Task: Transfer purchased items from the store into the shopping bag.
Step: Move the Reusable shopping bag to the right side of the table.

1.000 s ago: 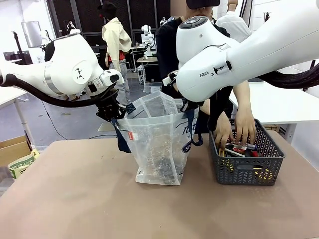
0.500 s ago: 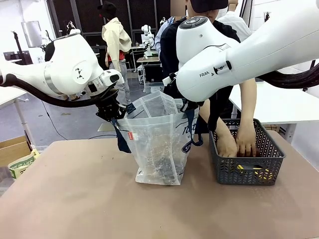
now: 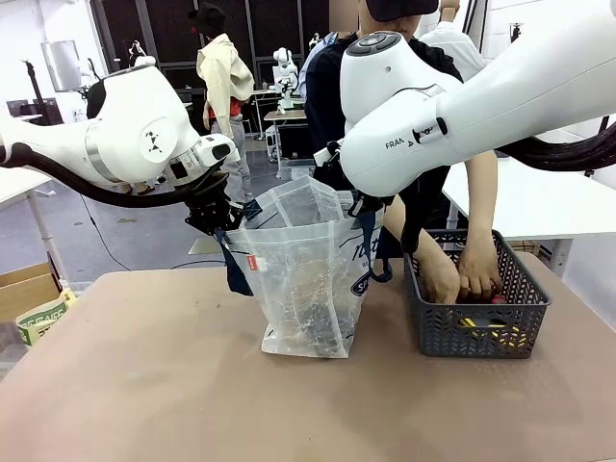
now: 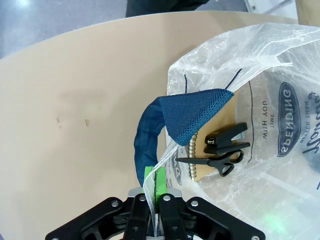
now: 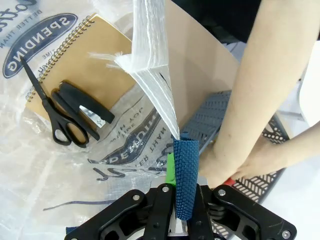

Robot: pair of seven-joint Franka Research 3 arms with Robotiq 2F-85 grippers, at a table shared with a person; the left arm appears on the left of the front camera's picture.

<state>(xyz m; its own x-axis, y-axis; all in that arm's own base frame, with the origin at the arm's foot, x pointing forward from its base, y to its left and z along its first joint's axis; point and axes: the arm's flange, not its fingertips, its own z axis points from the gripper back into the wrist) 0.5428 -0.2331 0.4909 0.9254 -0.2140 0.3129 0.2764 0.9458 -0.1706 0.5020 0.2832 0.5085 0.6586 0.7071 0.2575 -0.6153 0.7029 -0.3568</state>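
At the left, the left gripper (image 4: 154, 186) is closed tight on the thin plastic rim of the shopping bag (image 3: 303, 279), just beside 1 navy strap handle (image 4: 150, 135), and draws that side outward. At the opposite side, the right gripper (image 5: 180, 195) is closed on the other navy handle (image 5: 185, 170). I judge that the 2 arms hold the mouth stretched open and upright so that the person can drop things in. The bag stands on the brown table (image 3: 144, 385) between the arms. A spiral notebook (image 5: 100, 82), black scissors (image 5: 47, 107) and a black stapler (image 5: 82, 107) already lie at its bottom. Around this, a cardboard box (image 3: 24, 284) sits far left, beyond the table edge. Right of the bag, near but apart, is the dark grey mesh basket (image 3: 476, 332). The person's hands (image 3: 478, 272) are both down inside it, among the remaining purchased items (image 3: 472, 323), red and yellow ones. The large right arm (image 3: 433, 106) hangs over the space between basket and bag, so a loaded hand probably must pass behind it.
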